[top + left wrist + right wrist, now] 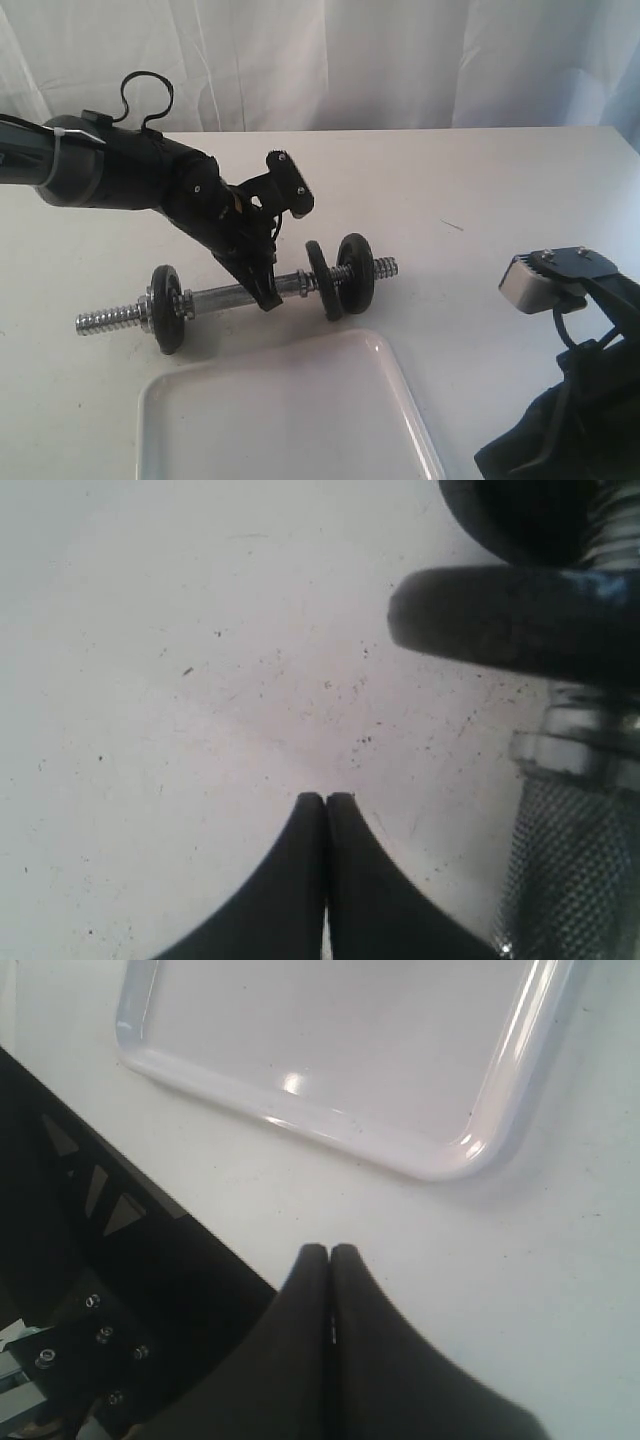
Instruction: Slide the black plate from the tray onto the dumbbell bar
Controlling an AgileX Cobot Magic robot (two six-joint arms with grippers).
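Note:
The dumbbell bar lies on the white table behind the tray, which holds nothing in the part that shows. Three black discs sit on the bar: one at the left and two at the right. The inner right one, the black plate, leans slightly against the outer disc. My left gripper is shut and empty, its tips down beside the bar's knurled middle, close to the plate. My right gripper is shut and empty, hovering over bare table near the tray's corner.
The right arm stands at the table's front right corner. A dark frame lies below the table edge in the right wrist view. White curtains hang behind the table.

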